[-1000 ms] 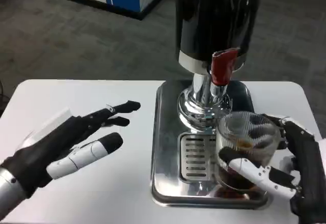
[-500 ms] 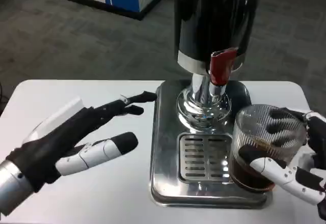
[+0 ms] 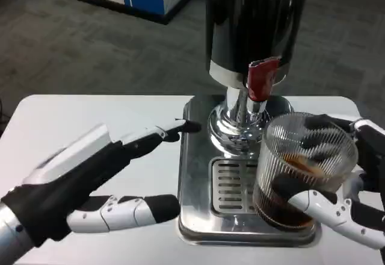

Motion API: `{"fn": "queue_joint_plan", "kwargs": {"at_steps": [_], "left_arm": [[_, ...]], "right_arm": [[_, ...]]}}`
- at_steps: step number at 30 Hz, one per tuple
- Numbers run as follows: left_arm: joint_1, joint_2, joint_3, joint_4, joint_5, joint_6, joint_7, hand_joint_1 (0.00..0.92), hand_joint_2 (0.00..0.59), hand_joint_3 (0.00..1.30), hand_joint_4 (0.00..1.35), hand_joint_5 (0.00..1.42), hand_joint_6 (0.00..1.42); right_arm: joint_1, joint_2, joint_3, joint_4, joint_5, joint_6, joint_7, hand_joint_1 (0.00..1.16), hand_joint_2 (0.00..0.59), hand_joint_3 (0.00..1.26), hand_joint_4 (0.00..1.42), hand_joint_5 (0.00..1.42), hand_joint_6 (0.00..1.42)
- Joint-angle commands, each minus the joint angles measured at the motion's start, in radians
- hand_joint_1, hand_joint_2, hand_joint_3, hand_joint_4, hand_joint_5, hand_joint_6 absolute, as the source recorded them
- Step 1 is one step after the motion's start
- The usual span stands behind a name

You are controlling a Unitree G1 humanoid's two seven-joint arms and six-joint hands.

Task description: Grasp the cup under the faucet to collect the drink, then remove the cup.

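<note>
I have the right hand (image 3: 352, 202) wrapped around the ribbed clear glass cup (image 3: 301, 177), thumb across its front low down, dark fingers behind the rim. The cup holds dark drink in its lower part. It sits over the right side of the polished steel drip tray (image 3: 195, 214), towards the right edge of the white surface (image 3: 78, 120), just in front of and slightly right of the red-handled faucet (image 3: 261, 79) on the black and chrome drink dispenser (image 3: 252, 30). Its base is lifted off the tray.

Step in hand, as I judge it: carrying the filled cup away. To do it well I keep the cup upright, the grip firm on the ribbed wall, and move slowly, clear of the faucet so nothing slops. The glass looks slippery; no jerks.

The left hand (image 3: 90, 177) holds nothing, fingers spread, over the surface's left half, fingertips near the tray's left edge.

Count: one cup, one dispenser, one faucet, one tray, two hands.
</note>
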Motion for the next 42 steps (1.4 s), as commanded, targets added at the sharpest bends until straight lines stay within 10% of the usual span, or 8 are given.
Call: {"fn": "queue_joint_plan", "kwargs": {"at_steps": [1,42], "left_arm": [[0.080,0.039,0.048,-0.089,0.019,-0.022,-0.021,0.000,0.038,0.13,0.03,0.11,0.06],[0.399,-0.009,0.320,-0.401,0.076,-0.024,-0.027,0.000,0.031,0.08,0.00,0.05,0.02]], "right_arm": [[0.022,0.001,0.026,-0.055,0.005,-0.044,0.018,0.93,0.118,1.09,1.30,1.42,1.42],[0.008,-0.030,0.118,-0.058,-0.015,-0.034,0.119,0.93,0.113,1.10,1.33,1.42,1.42]]}}
